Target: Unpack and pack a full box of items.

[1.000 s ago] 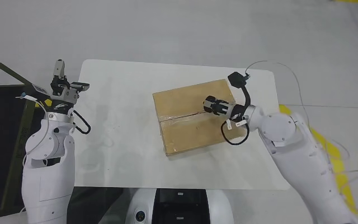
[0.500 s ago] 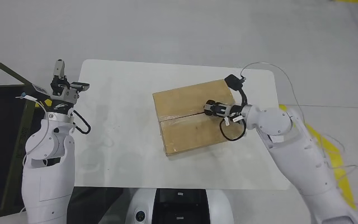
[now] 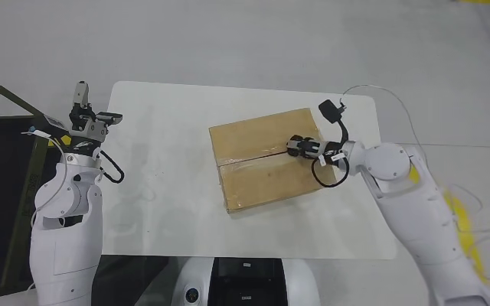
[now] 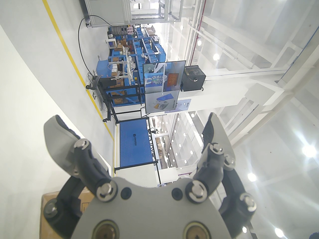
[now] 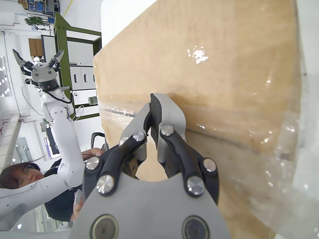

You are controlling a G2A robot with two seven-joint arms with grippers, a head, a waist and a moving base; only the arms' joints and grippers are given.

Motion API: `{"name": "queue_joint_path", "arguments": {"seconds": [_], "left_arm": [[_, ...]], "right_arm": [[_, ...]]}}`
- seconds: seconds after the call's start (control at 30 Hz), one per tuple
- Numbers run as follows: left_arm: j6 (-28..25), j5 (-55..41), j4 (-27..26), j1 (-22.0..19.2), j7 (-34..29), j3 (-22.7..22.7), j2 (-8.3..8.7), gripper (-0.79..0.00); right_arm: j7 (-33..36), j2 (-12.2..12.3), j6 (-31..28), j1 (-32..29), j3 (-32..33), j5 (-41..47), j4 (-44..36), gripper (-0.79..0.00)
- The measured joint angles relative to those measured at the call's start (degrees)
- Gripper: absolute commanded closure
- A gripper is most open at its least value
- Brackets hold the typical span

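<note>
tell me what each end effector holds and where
Nothing seen held: left end effector open, empty; right end effector shut over the taped box.

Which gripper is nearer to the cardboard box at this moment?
Right. The right gripper is shut, over the top of the cardboard box near one end. The left gripper is open and points upward at the far side of the table, well apart from the box.

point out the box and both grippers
box (image 3: 260, 182) top view, near top flap
right gripper (image 5: 151, 104) right wrist view, between its shut fingertips
left gripper (image 4: 134, 118) left wrist view, midway between its open fingertips
</note>
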Motion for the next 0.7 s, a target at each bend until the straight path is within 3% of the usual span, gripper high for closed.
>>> {"name": "queue_joint_path", "arguments": {"seconds": [0.7], "left_arm": [[0.0, 0.0, 0.0, 0.0, 0.0, 0.0, 0.0, -0.785]], "right_arm": [[2.9, 1.6, 2.8, -1.9, 8.9, 6.4, 4.4, 0.0]]}}
